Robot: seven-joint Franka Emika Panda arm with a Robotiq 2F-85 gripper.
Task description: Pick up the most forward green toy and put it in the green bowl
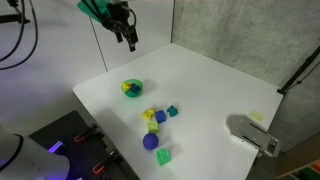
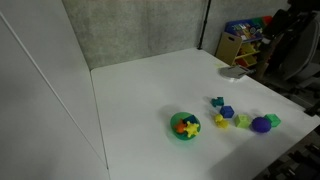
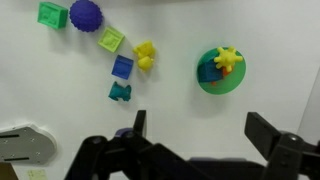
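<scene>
Gripper [image 3: 200, 138] is empty with the fingers [image 3: 138, 125] spread wide. It hangs high above the table's far edge in an exterior view [image 1: 127, 37]. The teal-green block [image 3: 120, 92] is small, matte and chunky with an uneven outline. It sits on the table just beside the blue cube [image 3: 122, 67], at the end of the toy row nearest the gripper and well apart from the green bowl [image 3: 207, 82]. Both exterior views show it there [image 1: 172, 111] [image 2: 217, 102]. The bowl is round, smooth plastic and bright green, holding a yellow star [image 3: 227, 58] plus other small pieces. The rest of the row is a lumpy yellow toy [image 3: 146, 55], a ridged yellow-green piece [image 3: 111, 40], a knobbly purple ball [image 3: 85, 14] and a light-green cube [image 3: 53, 14]. The table [image 1: 215, 85] is flat, plain white and matte. A white device [image 1: 250, 132] sits near one edge. There are grey wall panels [image 2: 140, 30] behind it and a shelf [image 2: 240, 45] of coloured clutter beside it.
</scene>
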